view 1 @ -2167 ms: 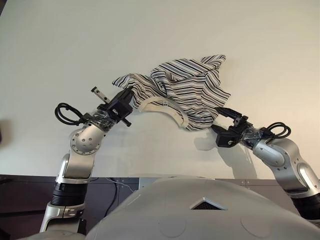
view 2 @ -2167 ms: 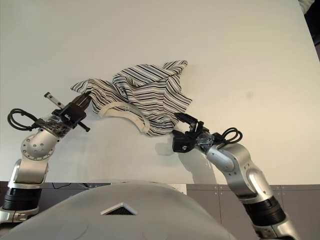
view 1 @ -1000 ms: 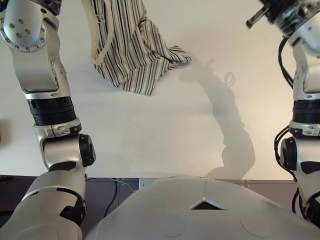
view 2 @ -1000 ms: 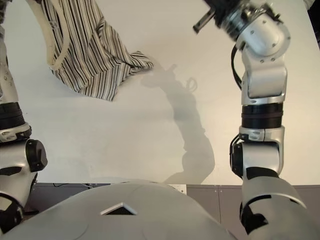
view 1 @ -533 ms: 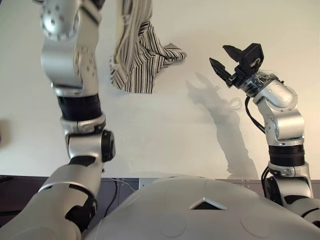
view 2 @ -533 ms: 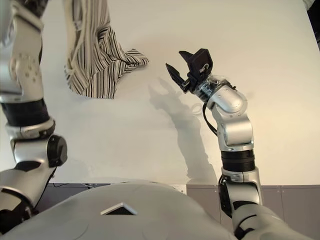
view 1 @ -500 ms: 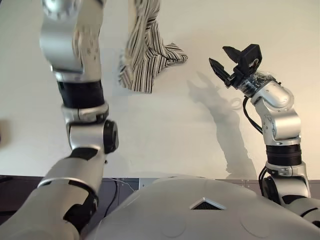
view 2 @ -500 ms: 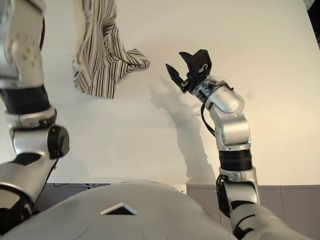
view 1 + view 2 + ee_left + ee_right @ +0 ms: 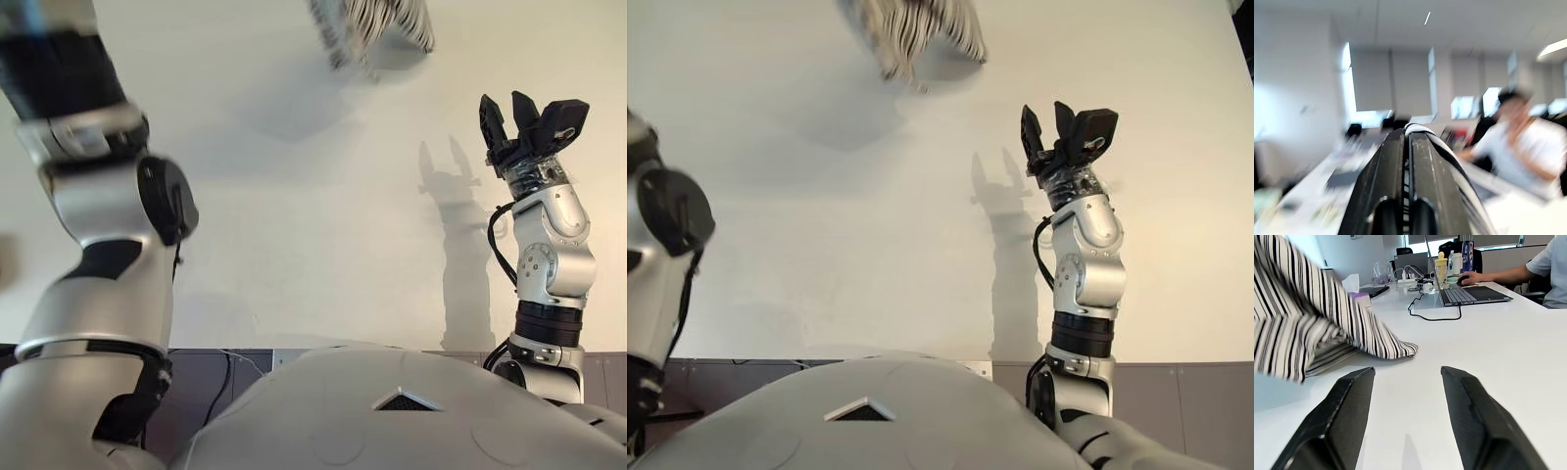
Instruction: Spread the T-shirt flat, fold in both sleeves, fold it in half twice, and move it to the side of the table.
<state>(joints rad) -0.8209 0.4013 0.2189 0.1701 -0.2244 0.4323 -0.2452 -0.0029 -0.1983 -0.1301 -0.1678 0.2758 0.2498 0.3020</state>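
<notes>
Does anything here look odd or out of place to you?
Yes: the striped T-shirt hangs bunched from the left gripper, its lower corner down at the table, not spread flat. The right gripper stands open and empty, apart from it.

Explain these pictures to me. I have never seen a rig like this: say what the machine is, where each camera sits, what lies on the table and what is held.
This is a humanoid robot with two silver arms, each ending in a black two-fingered gripper. The two eye views come from a camera on its head, looking down over the arms. Each wrist view comes from a camera on that arm's wrist. The left gripper is shut on a black-and-white striped T-shirt, lifted toward the far side of the white table. In the right wrist view one corner of it seems to rest on the table. The right gripper is open, raised over the table, holding nothing.
</notes>
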